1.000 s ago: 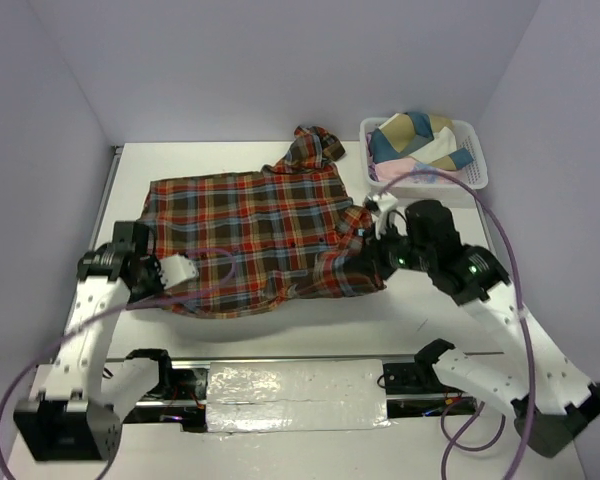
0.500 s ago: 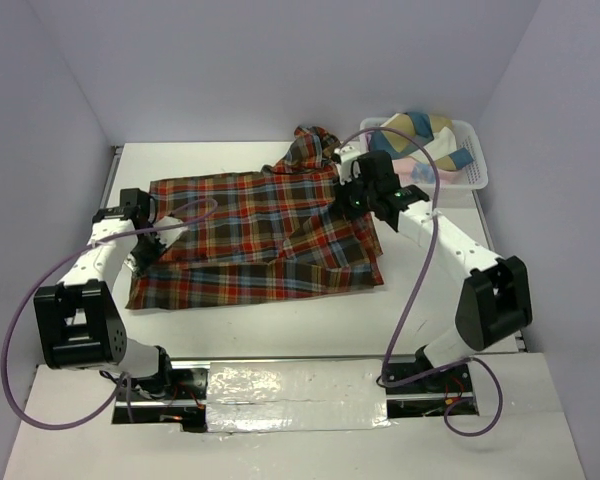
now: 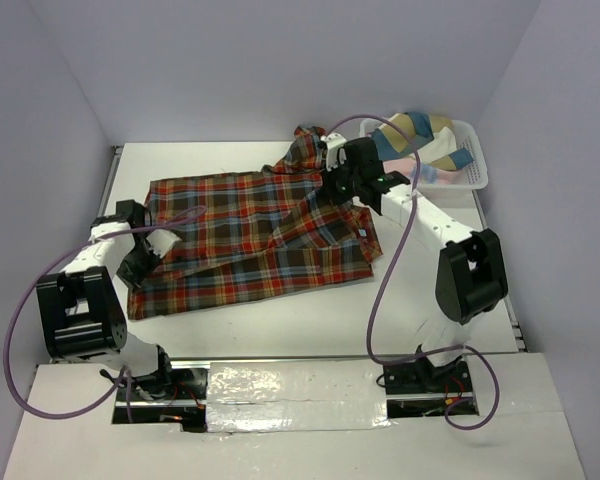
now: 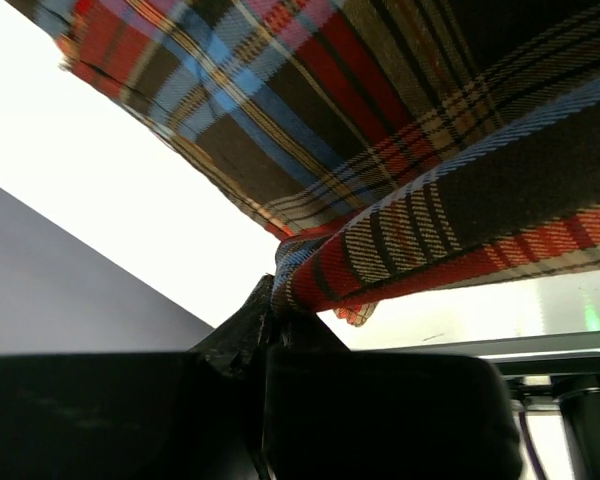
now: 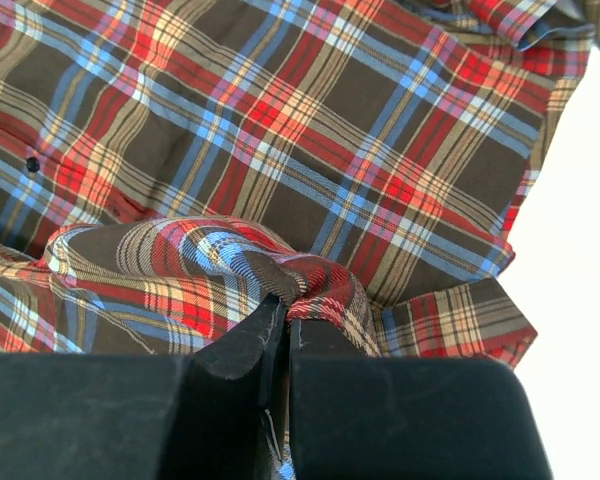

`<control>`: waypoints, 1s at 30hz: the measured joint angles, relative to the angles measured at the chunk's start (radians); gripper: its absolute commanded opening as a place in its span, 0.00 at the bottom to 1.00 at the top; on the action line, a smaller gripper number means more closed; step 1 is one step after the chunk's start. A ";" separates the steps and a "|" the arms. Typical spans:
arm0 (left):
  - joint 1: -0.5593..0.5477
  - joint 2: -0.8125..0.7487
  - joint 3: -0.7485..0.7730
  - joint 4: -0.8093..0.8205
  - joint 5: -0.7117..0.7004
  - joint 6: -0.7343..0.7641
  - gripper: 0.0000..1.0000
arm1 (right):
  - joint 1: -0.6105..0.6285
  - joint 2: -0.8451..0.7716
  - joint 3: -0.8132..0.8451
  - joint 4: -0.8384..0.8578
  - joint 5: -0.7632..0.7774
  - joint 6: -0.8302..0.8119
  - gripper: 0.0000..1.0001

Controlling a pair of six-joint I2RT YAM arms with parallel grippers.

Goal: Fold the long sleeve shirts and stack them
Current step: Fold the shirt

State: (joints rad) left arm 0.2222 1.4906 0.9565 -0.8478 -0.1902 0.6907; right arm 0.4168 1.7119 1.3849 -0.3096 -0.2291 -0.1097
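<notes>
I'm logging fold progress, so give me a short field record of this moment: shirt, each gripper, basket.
shirt: red-orange, brown and blue plaid flannel shirt, lying on the white table, partly doubled over itself
left gripper: shut on the shirt's edge
right gripper: shut on a bunched fold of the shirt
basket: white slotted plastic basket, far right corner, holding cloth

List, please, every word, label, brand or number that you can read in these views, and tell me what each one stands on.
No text can be read in any view.
On the plaid shirt, a small white patch near its right edge may be a tag, but it is too small to read.
The white basket shows no lettering.
</notes>
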 measured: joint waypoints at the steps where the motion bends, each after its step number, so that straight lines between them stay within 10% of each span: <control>1: 0.001 0.002 -0.006 0.001 -0.003 -0.010 0.08 | 0.001 0.012 0.003 0.002 0.000 0.000 0.00; 11: 0.005 0.063 -0.012 0.016 -0.016 -0.074 0.55 | 0.002 0.109 0.060 -0.001 0.048 0.011 0.11; 24: 0.124 0.130 0.228 0.083 -0.070 -0.205 0.65 | 0.002 0.303 0.299 -0.071 0.137 0.083 0.74; 30: 0.129 0.116 0.234 0.006 0.026 -0.225 0.76 | -0.027 0.255 0.299 -0.171 0.220 0.196 0.83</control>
State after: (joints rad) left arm 0.3511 1.6062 1.1908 -0.8421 -0.1646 0.4652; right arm 0.3893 1.9671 1.6836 -0.4801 -0.0093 0.0864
